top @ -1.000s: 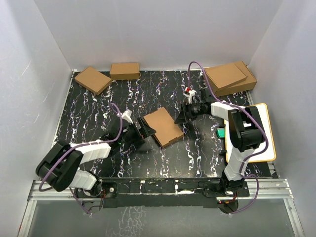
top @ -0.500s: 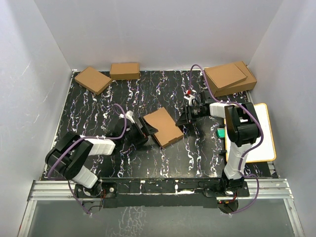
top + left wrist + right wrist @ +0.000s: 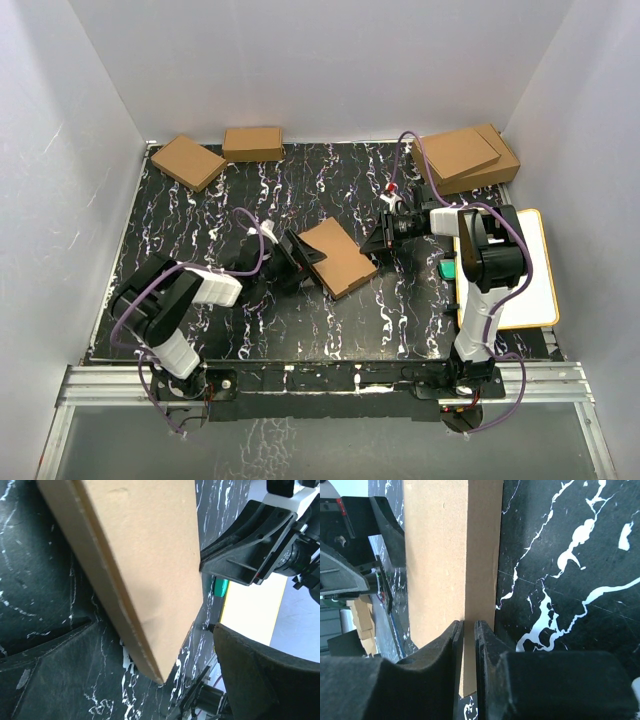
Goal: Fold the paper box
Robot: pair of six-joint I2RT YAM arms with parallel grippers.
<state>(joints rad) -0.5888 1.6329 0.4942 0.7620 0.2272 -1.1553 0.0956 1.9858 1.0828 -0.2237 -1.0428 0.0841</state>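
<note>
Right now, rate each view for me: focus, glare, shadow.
Top external: sharp, evenly lit, no glare on the paper box. Left wrist: the white board is blown out, the left gripper's near finger dark and soft. Right wrist: the right gripper's fingers blurred, marble table crisp.

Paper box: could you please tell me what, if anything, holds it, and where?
Nothing holds the paper box: the right gripper is shut against its right side; the left gripper is open.

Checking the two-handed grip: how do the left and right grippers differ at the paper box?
Jaws: left gripper wide open, right gripper shut against the paper box's side. Side: left gripper at the box's left end, right gripper at its right. Both point at it.
</note>
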